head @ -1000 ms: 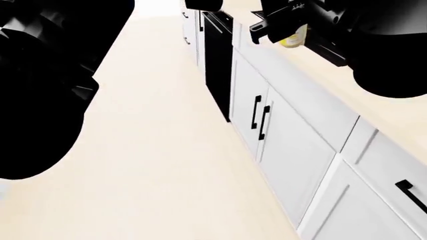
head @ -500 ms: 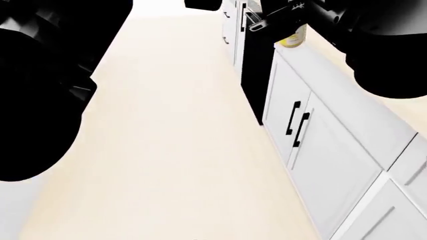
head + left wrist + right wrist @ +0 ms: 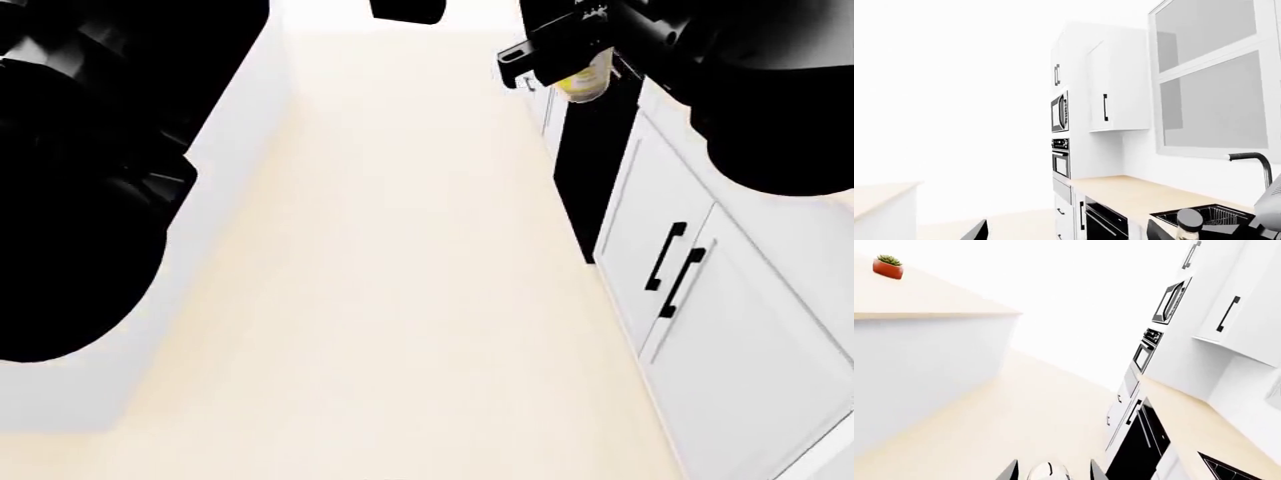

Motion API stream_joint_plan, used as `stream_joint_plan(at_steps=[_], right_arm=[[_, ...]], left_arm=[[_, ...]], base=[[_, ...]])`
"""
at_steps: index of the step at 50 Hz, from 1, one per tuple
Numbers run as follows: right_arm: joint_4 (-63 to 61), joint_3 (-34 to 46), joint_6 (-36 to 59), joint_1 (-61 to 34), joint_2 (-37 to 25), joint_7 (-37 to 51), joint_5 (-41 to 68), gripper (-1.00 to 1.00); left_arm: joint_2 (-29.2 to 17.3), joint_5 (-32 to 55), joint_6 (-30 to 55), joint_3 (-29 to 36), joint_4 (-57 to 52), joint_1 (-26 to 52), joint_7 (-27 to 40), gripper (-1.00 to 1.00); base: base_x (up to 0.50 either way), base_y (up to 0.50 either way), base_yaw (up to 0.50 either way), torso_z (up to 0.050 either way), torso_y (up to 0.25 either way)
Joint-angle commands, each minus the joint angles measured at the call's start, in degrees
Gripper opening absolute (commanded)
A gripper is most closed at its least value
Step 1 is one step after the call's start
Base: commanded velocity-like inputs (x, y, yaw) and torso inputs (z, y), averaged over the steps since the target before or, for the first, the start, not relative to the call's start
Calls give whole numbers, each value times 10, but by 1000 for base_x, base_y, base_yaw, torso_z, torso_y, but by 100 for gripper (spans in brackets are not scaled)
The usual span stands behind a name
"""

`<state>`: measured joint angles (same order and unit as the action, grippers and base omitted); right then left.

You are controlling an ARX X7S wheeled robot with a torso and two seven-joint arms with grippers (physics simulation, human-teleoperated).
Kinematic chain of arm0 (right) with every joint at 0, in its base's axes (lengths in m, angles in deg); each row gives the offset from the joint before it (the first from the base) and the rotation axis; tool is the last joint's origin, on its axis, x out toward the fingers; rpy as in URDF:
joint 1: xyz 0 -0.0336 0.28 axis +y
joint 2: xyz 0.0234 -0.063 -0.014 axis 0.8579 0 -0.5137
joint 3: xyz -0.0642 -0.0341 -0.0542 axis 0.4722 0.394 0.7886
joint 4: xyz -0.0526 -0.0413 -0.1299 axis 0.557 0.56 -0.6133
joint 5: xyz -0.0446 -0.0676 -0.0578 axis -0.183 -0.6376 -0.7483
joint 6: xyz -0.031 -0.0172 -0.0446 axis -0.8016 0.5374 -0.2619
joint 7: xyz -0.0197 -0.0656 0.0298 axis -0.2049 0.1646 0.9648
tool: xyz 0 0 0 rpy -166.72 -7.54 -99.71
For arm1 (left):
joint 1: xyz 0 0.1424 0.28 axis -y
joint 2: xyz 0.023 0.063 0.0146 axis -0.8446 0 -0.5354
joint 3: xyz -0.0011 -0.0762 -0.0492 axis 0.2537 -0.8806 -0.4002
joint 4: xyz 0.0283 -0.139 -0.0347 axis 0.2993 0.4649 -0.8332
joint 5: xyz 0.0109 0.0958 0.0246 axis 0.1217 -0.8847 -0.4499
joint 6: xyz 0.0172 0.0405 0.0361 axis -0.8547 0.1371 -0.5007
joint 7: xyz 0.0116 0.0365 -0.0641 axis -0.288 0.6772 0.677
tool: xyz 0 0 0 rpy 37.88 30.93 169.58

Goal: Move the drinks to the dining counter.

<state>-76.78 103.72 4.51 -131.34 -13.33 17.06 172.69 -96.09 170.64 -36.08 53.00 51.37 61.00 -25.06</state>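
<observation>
Right gripper clamps glass bottle | floor aisle open

The floor runs ahead between two sides — cabinets on the right, the dining counter on the left with a potted plant on it. The glass bottle sits in the right hand, above the floor just beside the cabinets.

Flat, very bright render; far walls blown out to pure white. Shadows faint and soft. Black arms featureless in head view. Sharp focus, no blur.
</observation>
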Motion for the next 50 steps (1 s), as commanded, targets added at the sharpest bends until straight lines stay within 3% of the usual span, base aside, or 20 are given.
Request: stream_joint_plan(at_steps=[1, 50], right_arm=[[0, -3, 2, -4, 0, -4, -11, -100], [-2, -2, 1, -3, -1, -5, -11, -100]], left_arm=[[1, 0, 0, 0, 0, 0, -1, 100], [1, 0, -1, 1, 0, 1, 0, 100]], base=[[0, -8, 500, 0, 0], [1, -6, 500, 0, 0]])
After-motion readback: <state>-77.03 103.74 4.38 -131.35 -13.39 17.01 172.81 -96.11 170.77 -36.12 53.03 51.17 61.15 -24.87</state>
